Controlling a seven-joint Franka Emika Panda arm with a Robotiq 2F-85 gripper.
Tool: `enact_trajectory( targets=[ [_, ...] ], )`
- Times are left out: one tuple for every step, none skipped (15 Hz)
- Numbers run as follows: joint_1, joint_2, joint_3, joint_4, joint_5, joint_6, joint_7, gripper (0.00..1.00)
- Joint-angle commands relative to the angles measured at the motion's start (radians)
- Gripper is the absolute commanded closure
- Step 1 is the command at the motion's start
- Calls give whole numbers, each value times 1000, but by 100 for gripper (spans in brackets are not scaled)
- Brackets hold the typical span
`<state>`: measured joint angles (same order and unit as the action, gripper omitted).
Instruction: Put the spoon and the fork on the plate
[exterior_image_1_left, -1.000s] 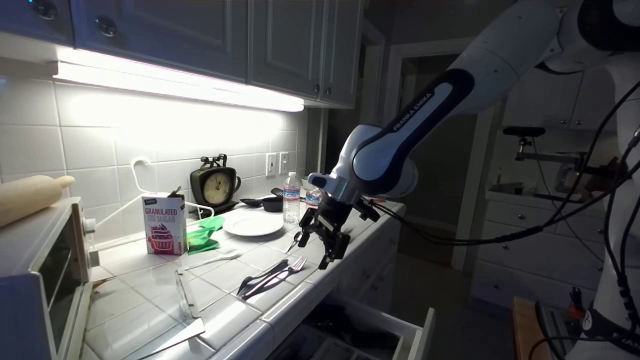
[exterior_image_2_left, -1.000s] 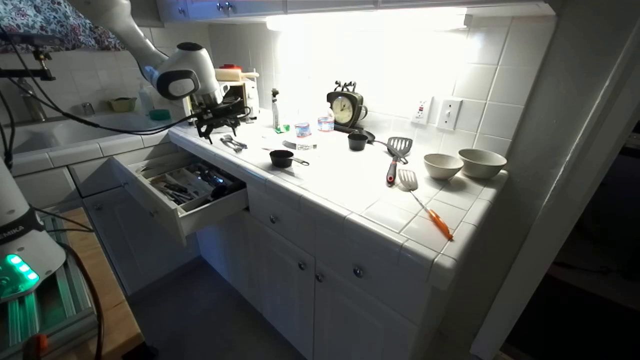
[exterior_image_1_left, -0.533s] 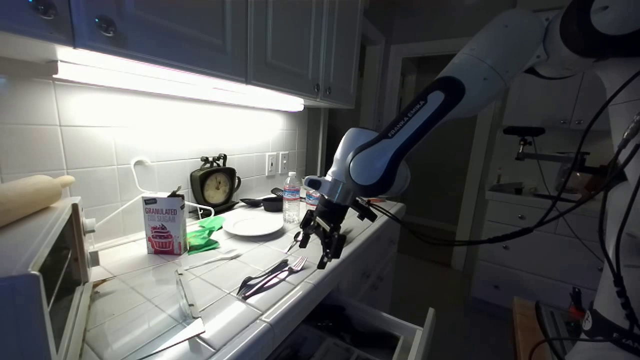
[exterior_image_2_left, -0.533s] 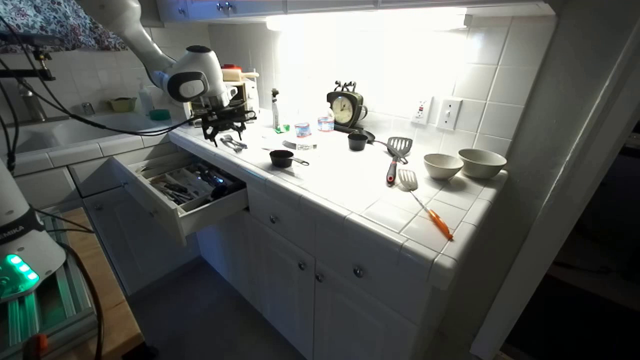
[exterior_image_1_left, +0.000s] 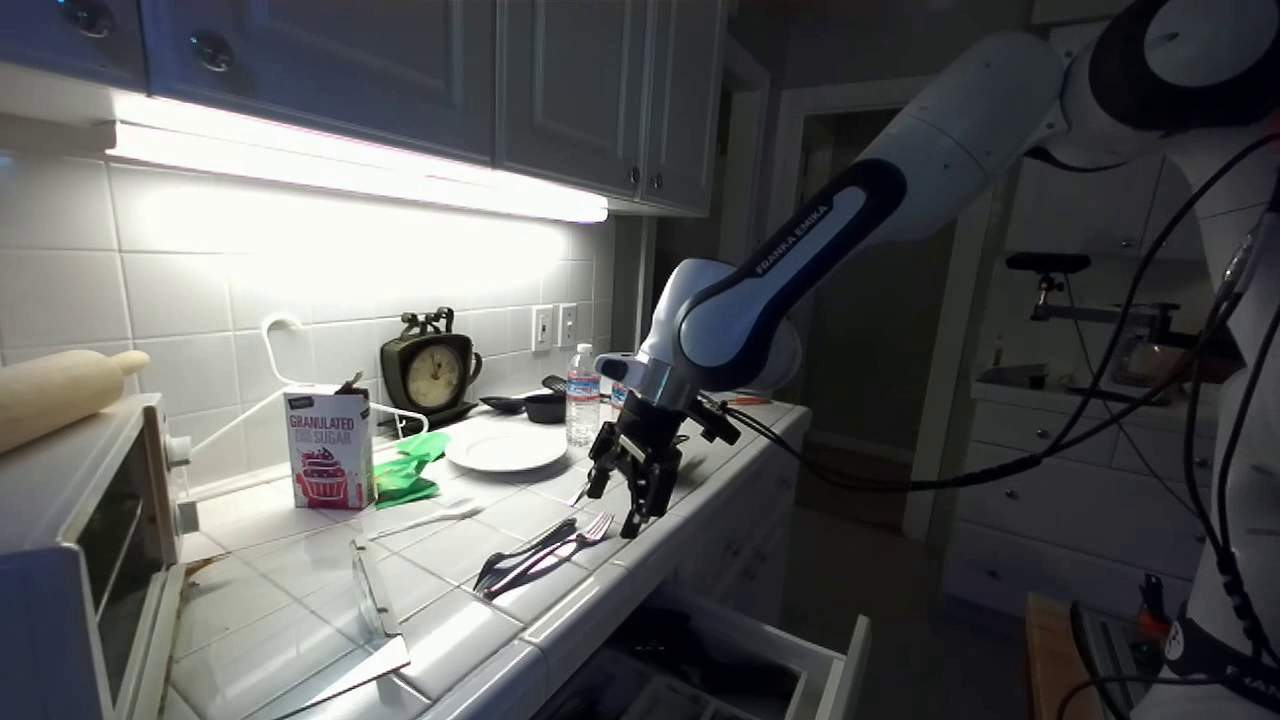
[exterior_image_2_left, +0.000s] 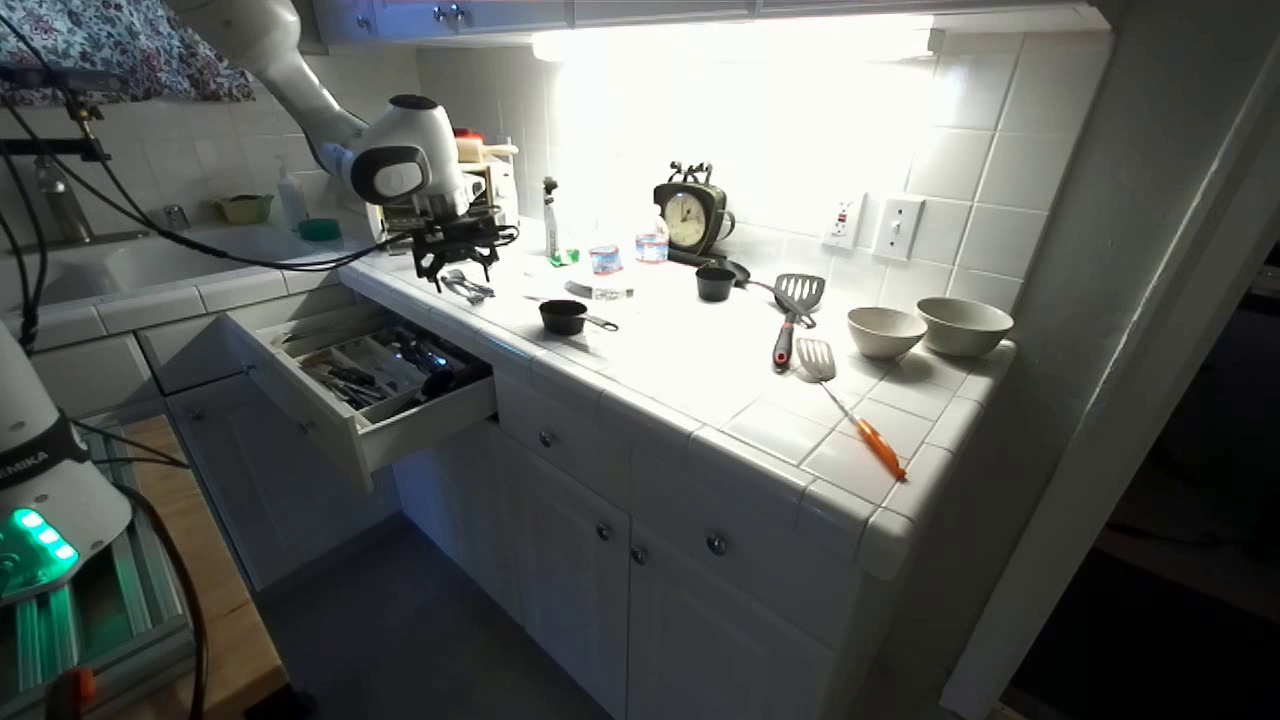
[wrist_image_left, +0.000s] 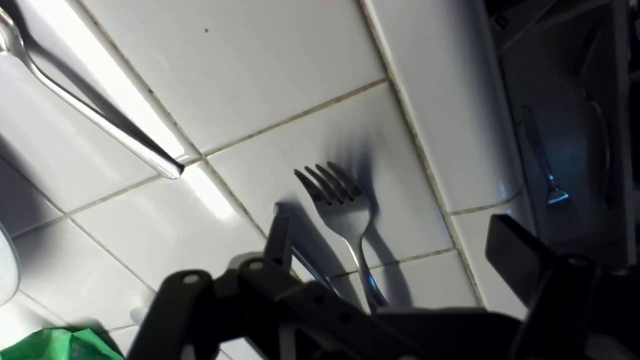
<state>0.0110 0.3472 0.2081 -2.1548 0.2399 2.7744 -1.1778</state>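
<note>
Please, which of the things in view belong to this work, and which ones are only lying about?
For the job:
gripper, open
fork
plate
spoon: either the utensil beside the fork or the utensil at the wrist view's upper left; I cannot tell which

Only lying about:
sugar box
clock
rolling pin
water bottles
bowls
spatulas

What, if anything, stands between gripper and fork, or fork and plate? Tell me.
Nothing visible stands between the gripper and the fork. Toward the plate, nothing upright shows; a second utensil lies close beside the fork on that side and might get caught too.
</note>
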Motion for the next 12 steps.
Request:
enact_trajectory(
  targets=[
    [-16, 45, 14, 44, -47, -10, 31, 0],
    [-10, 52, 6, 49, -63, -8, 39, 0],
    [-4, 57, -2, 53, -81, -7, 47, 0],
    [0, 63, -8, 58, -100, -10, 54, 0],
    [1, 68, -11, 63, -117, -12, 62, 0],
    [3, 73, -14, 68, -134, -14, 73, 0],
    [4, 76, -18, 74, -150, -22, 85, 0],
    [5, 78, -21, 82, -163, -37, 101, 0],
    [5, 80, -23, 87, -173, -47, 116, 0],
    [8, 82, -27, 96, -186, -74, 133, 0],
    [11, 84, -31, 106, -200, -109, 151, 0],
    [13, 86, -34, 117, -211, -143, 164, 0]
  ],
)
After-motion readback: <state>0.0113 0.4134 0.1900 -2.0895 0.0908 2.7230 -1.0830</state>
